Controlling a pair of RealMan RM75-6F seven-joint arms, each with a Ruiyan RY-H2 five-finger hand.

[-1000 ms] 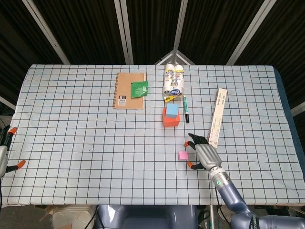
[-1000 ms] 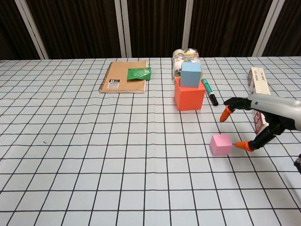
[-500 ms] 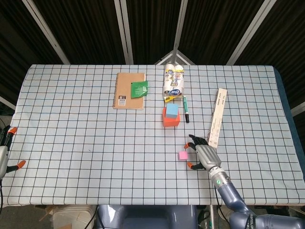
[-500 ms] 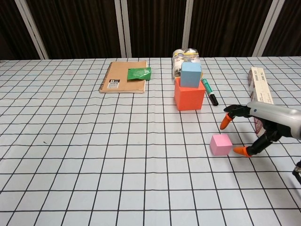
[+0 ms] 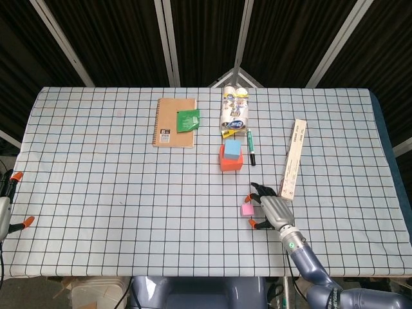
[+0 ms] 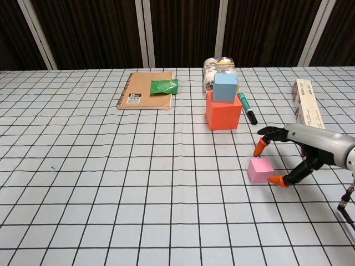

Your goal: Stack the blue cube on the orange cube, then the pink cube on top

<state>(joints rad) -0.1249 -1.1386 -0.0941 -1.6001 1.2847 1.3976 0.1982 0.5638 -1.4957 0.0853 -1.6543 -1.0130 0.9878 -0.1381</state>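
Note:
The blue cube [image 5: 232,149] [image 6: 225,87] sits on top of the orange cube [image 5: 231,163] [image 6: 223,113] near the table's middle. The small pink cube [image 5: 246,209] [image 6: 260,169] lies on the cloth in front of them. My right hand [image 5: 268,207] [image 6: 294,151] is just to the cube's right, open, with one fingertip above the cube's far edge and the thumb tip by its near right corner, bracketing it without a firm hold. My left hand [image 5: 5,209] shows only at the left edge of the head view, idle; its orange fingertips are in view, the rest of it partly cut off.
A spiral notebook [image 5: 174,121] with a green packet [image 5: 188,119] lies at the back left. Behind the stack lies a clear bag of rolls [image 5: 234,107]; a marker pen [image 5: 251,147] is beside the stack. A long cardboard box [image 5: 293,158] lies to the right.
My right hand has moved left and lower toward the pink cube, so its fingertips now flank the cube. The cubes have not moved.

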